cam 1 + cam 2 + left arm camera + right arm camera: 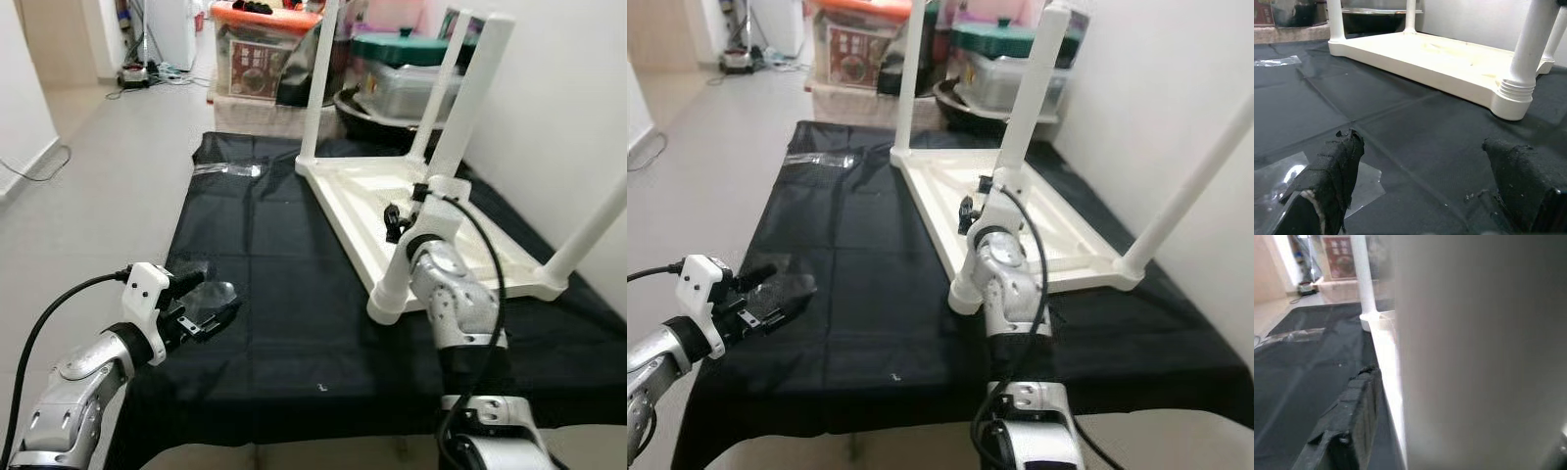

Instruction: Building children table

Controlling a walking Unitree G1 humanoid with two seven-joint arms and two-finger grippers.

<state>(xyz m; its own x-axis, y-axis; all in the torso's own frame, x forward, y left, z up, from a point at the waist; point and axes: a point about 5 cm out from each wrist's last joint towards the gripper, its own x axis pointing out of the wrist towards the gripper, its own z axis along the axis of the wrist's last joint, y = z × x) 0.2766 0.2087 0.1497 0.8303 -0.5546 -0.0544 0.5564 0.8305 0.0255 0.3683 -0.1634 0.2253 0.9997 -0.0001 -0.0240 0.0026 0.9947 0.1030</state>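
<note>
Your white plastic table (392, 201) lies upside down on the black cloth (265, 294), toward the robot's right and close to the wall (558, 88), with its legs pointing up. Your right gripper (397, 221) is at the nearest leg (453, 157), which stands at the table's near corner; in the right wrist view that leg is pressed up against the camera with one black finger (1352, 426) beside it, and the claw looks open at the leg. Your left gripper (1425, 191) hovers low over the cloth on the robot's left, well apart from the table, with its two fingers spread wide and nothing between them. A clear plastic wrapper (1283, 178) lies flat on the cloth just under the left fingers. Another strip of clear plastic (227, 169) rests near the far edge of the cloth. Beyond the cloth you have storage boxes (260, 54) stacked against the back of the room.
</note>
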